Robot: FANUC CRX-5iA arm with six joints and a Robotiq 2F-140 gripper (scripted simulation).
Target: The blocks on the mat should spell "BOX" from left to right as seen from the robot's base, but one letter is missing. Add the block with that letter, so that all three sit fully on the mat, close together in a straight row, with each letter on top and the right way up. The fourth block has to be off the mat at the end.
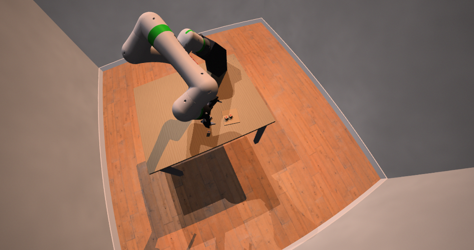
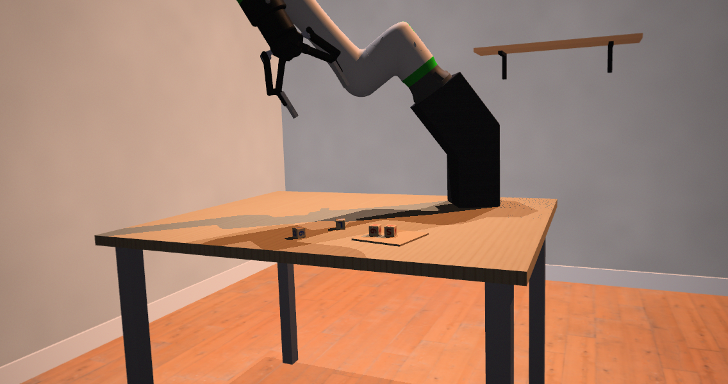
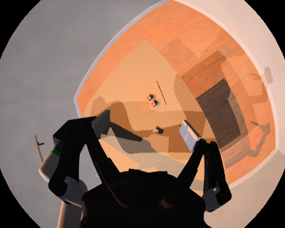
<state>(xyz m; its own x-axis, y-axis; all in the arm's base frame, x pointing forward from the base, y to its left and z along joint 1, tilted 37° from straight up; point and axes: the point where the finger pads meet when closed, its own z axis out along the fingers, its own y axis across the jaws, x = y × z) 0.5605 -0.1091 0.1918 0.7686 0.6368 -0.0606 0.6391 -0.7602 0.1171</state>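
Observation:
A thin tan mat [image 2: 389, 238] lies on the table toward its front edge. Two letter blocks [image 2: 375, 229] [image 2: 389, 231] stand side by side on it; they also show in the overhead view [image 1: 228, 117] and the wrist view [image 3: 152, 100]. Two more blocks lie off the mat to its left in the side view, one nearer the front [image 2: 298, 232] and one farther back [image 2: 340, 223]. The letters on top are too small to read. My gripper [image 2: 313, 85] hangs high above the table, tilted, open and empty. In the wrist view [image 3: 144, 127] one loose block [image 3: 157, 129] shows between the fingers, far below.
The robot's black base [image 2: 466, 147] stands at the table's back edge. A wall shelf [image 2: 557, 45] hangs on the back wall. The arm's shadow covers the loose blocks. In the overhead view the arm hides one loose block; the other [image 1: 208, 133] shows near the front edge.

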